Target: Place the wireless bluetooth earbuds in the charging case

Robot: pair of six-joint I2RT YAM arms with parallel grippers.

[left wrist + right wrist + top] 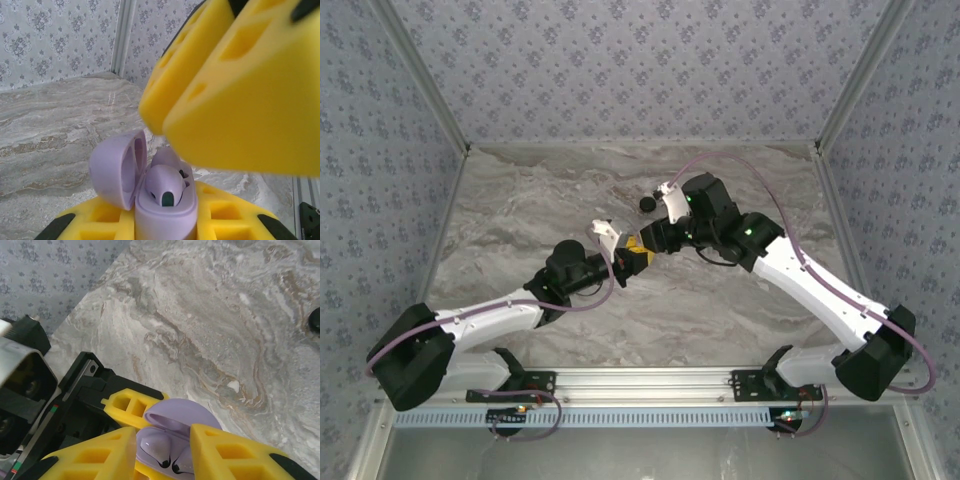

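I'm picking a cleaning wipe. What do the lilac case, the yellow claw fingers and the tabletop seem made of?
Charging case: likely smooth moulded plastic, satin lilac, soft highlights on its open lid.
Claw fingers: matte yellow with square pockets; printed plastic or firm foam, unclear which.
Table: grey marble veining, low sheen; stone or printed laminate, cannot tell.

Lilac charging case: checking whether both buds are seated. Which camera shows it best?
Right wrist: it looks down into the open lilac charging case, both lilac earbuds sitting inside. Left wrist shows it side-on, lid open, both of them visible. Top external: too small to tell.
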